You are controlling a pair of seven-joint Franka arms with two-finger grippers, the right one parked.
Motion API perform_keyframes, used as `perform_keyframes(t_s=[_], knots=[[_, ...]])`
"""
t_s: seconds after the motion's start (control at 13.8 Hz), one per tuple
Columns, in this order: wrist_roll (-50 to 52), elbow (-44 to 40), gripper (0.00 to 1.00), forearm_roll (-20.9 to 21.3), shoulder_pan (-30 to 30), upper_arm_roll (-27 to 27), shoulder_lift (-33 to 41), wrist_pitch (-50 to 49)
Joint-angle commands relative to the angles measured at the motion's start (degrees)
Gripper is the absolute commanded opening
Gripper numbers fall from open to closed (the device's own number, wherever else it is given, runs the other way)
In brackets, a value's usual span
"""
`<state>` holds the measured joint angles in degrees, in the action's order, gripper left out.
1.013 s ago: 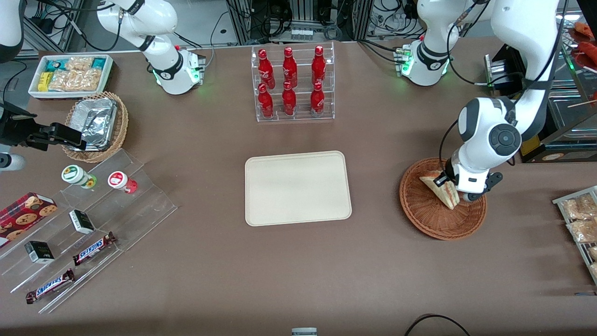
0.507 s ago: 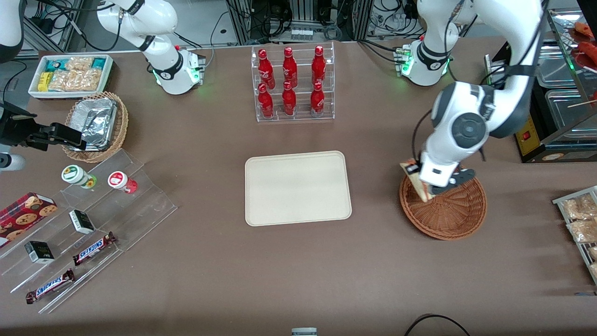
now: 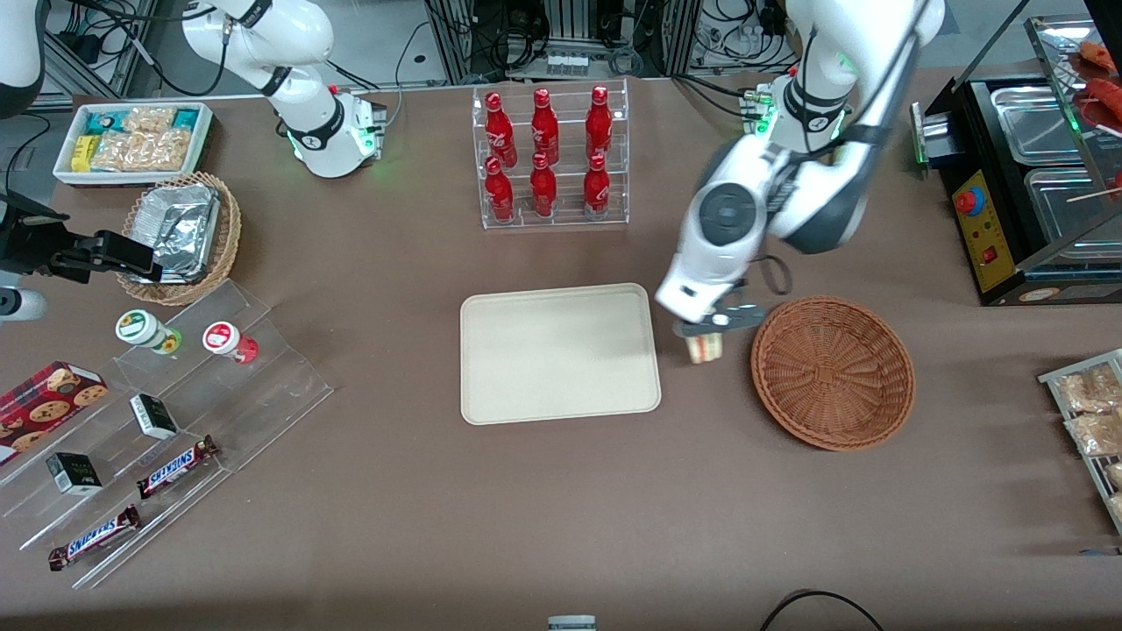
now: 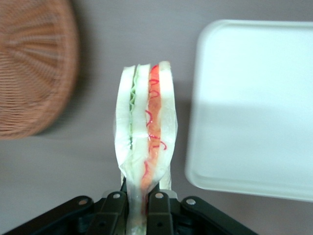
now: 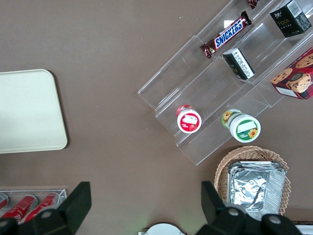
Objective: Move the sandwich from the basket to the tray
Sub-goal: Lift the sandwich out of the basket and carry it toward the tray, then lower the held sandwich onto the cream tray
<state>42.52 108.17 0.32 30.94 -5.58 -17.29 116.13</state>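
Observation:
My left gripper [image 3: 706,331] is shut on the sandwich [image 3: 706,347], a wedge of white bread with red and green filling. It holds it in the air over bare table, between the cream tray [image 3: 559,352] and the reddish-brown wicker basket [image 3: 832,372]. In the left wrist view the sandwich [image 4: 145,132] stands edge-on, pinched between the two black fingers [image 4: 160,208]. The tray [image 4: 254,103] lies on one side of it and the basket [image 4: 32,63] on the other. The basket holds nothing.
A clear rack of red bottles [image 3: 548,158] stands farther from the front camera than the tray. Toward the parked arm's end are a stepped clear shelf [image 3: 166,412] with snacks, a foil-tray basket [image 3: 180,232] and a white bin [image 3: 131,140]. A metal counter [image 3: 1034,166] and bagged snacks [image 3: 1091,412] lie toward the working arm's end.
My left gripper has lifted the sandwich out of the basket and carried it sideways toward the tray. The basket is now empty.

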Motion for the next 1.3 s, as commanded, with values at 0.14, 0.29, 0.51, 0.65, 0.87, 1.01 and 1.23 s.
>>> perform_keyframes(t_s=[0.14, 0.29, 0.51, 0.65, 0.87, 1.01, 1.23], knots=[[1.9, -19.6, 0.0, -5.0, 7.2, 0.8, -14.1, -4.6], [4.4, -27.7, 0.0, -4.7, 8.6, 0.8, -19.3, -7.6], [5.1, -34.6, 0.0, -4.9, 9.8, 0.8, -24.4, -8.3], [5.3, -38.9, 0.0, -4.8, 10.1, 0.8, -28.0, -8.4], [6.5, -41.5, 0.0, -4.7, 10.5, 0.8, -30.7, -7.7], [7.4, -41.5, 0.0, -4.7, 10.5, 0.8, -31.2, -6.6], [8.5, -41.5, 0.0, -4.7, 10.7, 0.8, -32.0, -5.9]])
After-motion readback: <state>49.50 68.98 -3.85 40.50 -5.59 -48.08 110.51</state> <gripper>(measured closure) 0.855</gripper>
